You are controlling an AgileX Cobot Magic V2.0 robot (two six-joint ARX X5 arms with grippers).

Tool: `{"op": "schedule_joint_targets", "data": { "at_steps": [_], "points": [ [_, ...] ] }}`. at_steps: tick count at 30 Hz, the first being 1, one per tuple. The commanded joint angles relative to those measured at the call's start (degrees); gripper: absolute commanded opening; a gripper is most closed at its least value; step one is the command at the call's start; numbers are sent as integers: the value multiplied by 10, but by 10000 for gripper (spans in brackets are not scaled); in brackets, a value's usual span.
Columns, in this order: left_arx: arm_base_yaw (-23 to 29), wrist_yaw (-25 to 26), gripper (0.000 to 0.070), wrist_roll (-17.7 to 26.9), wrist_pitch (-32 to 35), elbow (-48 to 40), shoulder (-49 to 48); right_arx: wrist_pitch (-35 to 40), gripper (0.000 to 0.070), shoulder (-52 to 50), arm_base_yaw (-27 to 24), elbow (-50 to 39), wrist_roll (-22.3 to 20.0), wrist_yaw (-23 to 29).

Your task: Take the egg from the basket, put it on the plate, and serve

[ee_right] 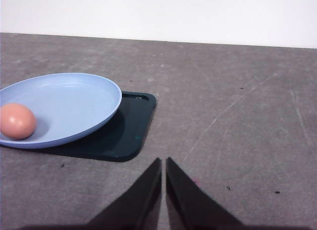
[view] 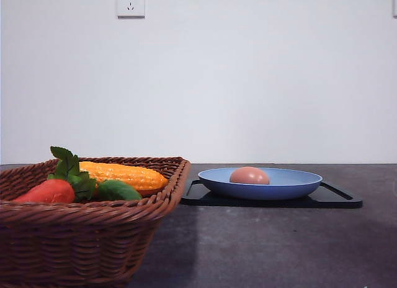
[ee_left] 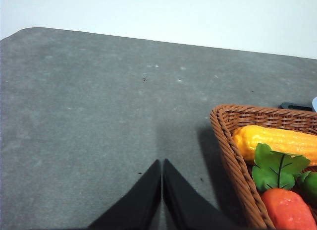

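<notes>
On the dark tabletop point(view: 260, 244), the egg point(view: 249, 175) sits in the blue plate point(view: 291, 187), near its middle, and the plate rests on a flat black tray point(view: 338, 201). Just beside the tray, the wicker basket point(view: 87, 238) holds a yellow corn cob point(view: 124, 175), a red vegetable point(view: 48, 192) and green leaves point(view: 71, 170). Both grippers hang over bare table with their 2 fingers pressed together and nothing between them: the left gripper point(ee_left: 162, 163) beside the basket, the right gripper point(ee_right: 163, 161) near the tray's corner.
</notes>
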Motion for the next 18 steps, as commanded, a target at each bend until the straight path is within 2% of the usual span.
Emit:
{"op": "schedule_joint_targets", "data": {
  "at_steps": [1, 18],
  "points": [
    [1, 2, 0, -5, -2, -16, -1, 2, 0, -2, 0, -4, 9, 1],
    [1, 2, 0, -5, -2, -16, -1, 2, 0, -2, 0, -4, 9, 1]
  ]
}}
